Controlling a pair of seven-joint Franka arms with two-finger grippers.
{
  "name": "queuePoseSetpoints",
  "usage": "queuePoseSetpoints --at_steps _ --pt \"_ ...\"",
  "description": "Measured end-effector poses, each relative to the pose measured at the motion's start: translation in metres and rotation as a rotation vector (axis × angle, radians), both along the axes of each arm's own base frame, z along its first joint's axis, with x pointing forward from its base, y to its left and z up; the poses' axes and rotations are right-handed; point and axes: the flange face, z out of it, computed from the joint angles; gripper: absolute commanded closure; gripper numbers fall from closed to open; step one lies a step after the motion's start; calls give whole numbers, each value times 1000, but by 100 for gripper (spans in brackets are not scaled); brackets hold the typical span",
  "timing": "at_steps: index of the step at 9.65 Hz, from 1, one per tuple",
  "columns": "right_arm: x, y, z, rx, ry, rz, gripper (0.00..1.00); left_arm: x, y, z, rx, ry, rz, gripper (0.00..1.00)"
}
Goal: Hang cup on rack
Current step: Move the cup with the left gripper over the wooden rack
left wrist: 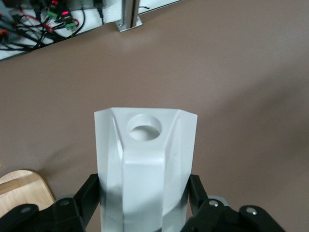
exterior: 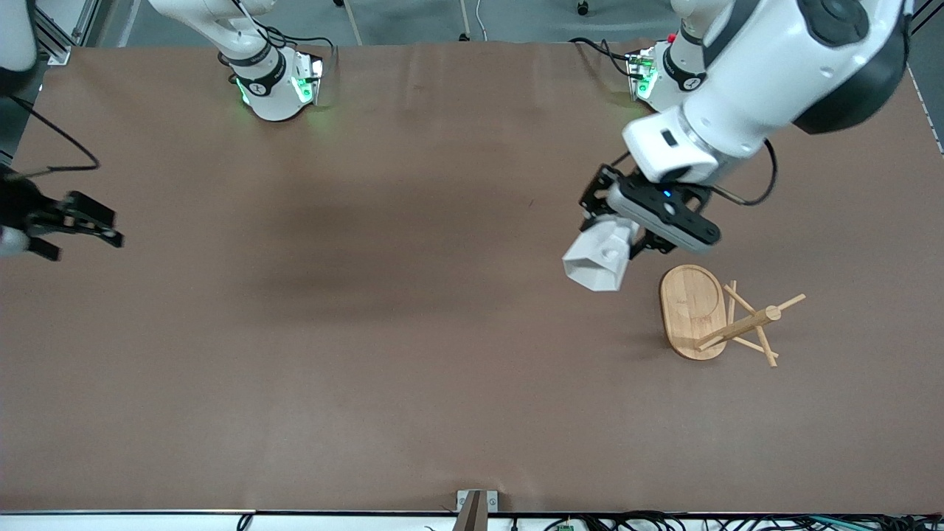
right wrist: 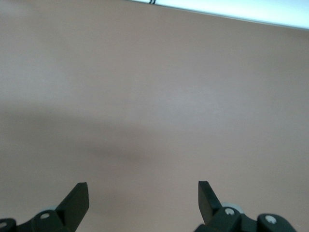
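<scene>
The white faceted cup [exterior: 599,267] hangs in the air, tilted, with my left gripper [exterior: 618,243] shut on its body. It is over the table beside the rack's oval base, toward the right arm's end of it. In the left wrist view the cup [left wrist: 145,145] fills the middle, the round hole in its handle faces the camera, and a black finger [left wrist: 89,195] presses each side of it at my left gripper [left wrist: 143,200]. The bamboo rack [exterior: 692,310] rests on the table with its post [exterior: 745,326] and thin pegs; no cup hangs on it. My right gripper [exterior: 85,236] is moving, open, and holds nothing.
A corner of the rack's base [left wrist: 24,189] shows in the left wrist view. A metal post bracket [exterior: 476,505] and cables sit at the table's edge nearest the front camera. My right gripper [right wrist: 143,193] shows only brown table surface [right wrist: 154,96] below it.
</scene>
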Motion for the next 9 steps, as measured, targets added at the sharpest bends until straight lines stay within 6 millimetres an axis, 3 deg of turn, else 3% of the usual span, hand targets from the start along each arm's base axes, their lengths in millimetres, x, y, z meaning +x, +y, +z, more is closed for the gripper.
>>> queuePoseSetpoints --at_steps 3,6,9 --pt "-8 -7 30 -43 13 -11 0 21 43 -8 -5 24 87 99" --pt "-19 1 33 -35 91 -94 0 27 69 -13 10 69 169 99" --pt "-27 9 32 -31 108 -128 0 38 129 -45 97 127 271 99"
